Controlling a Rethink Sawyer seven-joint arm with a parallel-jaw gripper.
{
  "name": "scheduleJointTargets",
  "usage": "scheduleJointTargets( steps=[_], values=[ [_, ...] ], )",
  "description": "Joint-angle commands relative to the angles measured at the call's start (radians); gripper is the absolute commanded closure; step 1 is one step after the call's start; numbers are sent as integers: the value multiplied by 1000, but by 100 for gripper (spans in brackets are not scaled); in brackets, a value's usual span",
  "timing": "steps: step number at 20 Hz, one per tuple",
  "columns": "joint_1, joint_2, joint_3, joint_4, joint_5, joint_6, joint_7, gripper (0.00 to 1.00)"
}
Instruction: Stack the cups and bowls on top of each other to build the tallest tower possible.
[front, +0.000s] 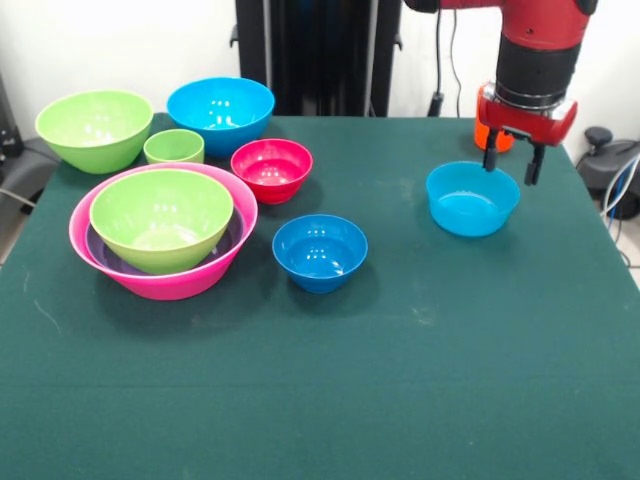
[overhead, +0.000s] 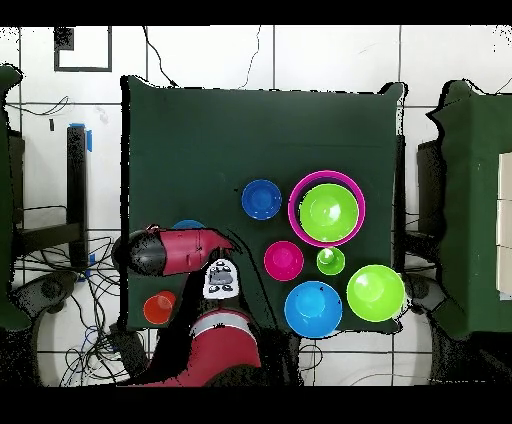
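A green table (front: 330, 400) holds many bowls. Near its far left corner sits a lime-green bowl (front: 95, 128), and it is empty. Just beside it stands a short lime-green cup (front: 174, 147), empty too. In front of them, near the left edge, is the huge pink bowl (front: 190, 284). A purple bowl (front: 100, 250) sits inside it, and a second lime-green bowl (front: 160, 218) sits inside the purple one, so three bowls are stacked. At the far edge sits a large blue bowl (front: 220, 112) with nothing in it. Near it, closer to the middle, is the small red bowl (front: 271, 168), and in front of that the small blue bowl (front: 320, 251); both are empty. Toward the right side sits a teal bowl (front: 472, 198), also empty. The gripper (front: 511, 166) hangs right over its far rim, with its two black fingers apart and holding nothing. Behind the gripper, by the far right corner, an orange cup (overhead: 159, 307) stands alone.
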Motion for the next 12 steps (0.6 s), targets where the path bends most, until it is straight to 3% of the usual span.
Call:
scheduleJointTargets(
  steps=[1,12],
  values=[
    [38,77,26,-28,10,-57,104,0],
    [57,93,31,-60,46,-43,121,0]
  ],
)
